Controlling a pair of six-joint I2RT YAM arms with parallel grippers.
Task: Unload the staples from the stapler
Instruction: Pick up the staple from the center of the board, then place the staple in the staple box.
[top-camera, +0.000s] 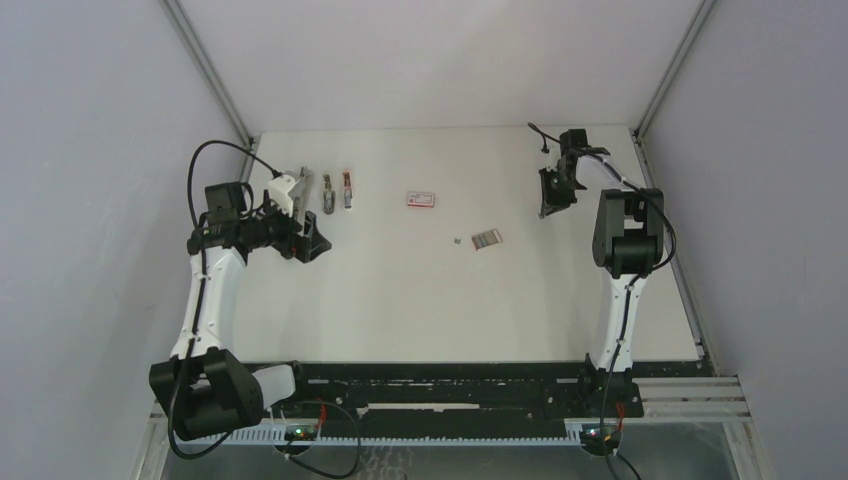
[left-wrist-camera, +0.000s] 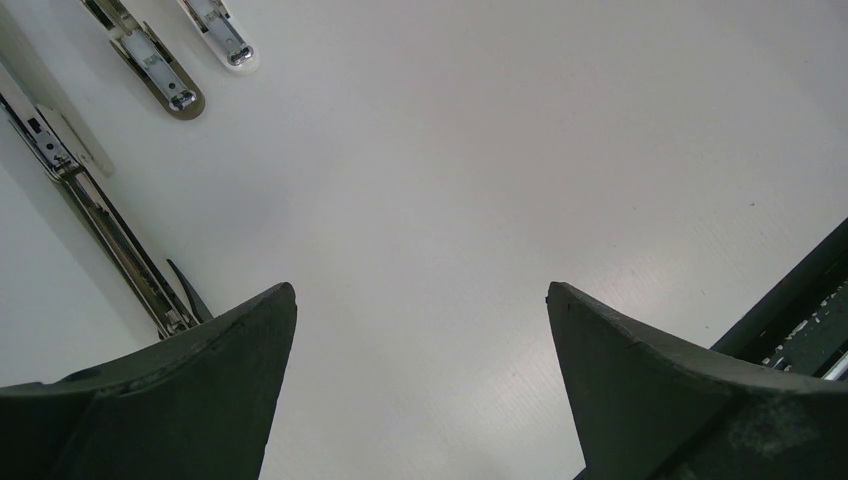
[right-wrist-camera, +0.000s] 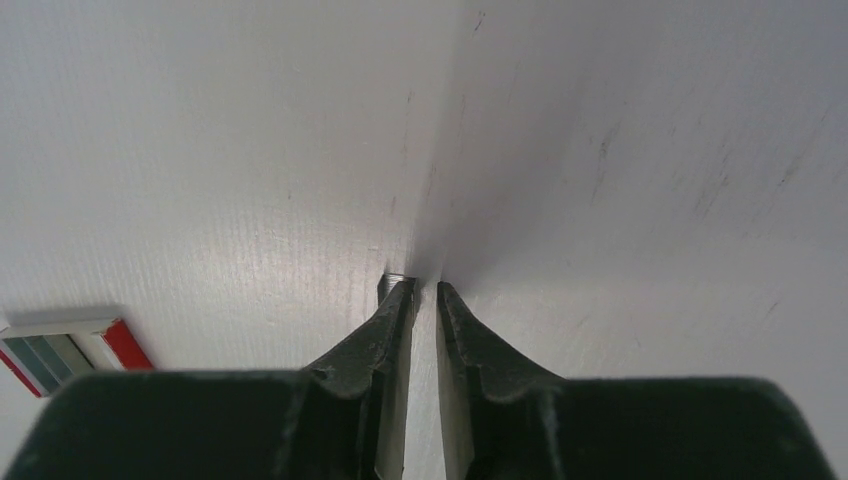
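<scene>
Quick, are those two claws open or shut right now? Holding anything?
Left end effector: wide open, holding nothing.
Right end effector: almost shut; tiny grey metal bit at its tip, grip unclear.

The table (top-camera: 420, 310) is plain white, the walls (top-camera: 90, 150) are pale lilac-grey, and the box (top-camera: 421, 199) is red and white; the right wrist view shows the staples with a red end and grey-green panels. Just right of the box the staples (top-camera: 486, 238) are a silvery-grey, finely striped strip. Far left of the box the stapler (top-camera: 298, 188) is white and bright bare metal, and between stapler and box lie a grey bar (top-camera: 327, 192) and a silver bar (top-camera: 347, 190) with an orange-red spot. The arms (top-camera: 205, 300) are white with black joints, and the left gripper (left-wrist-camera: 420, 295) and right gripper (right-wrist-camera: 425, 285) are matt black.
</scene>
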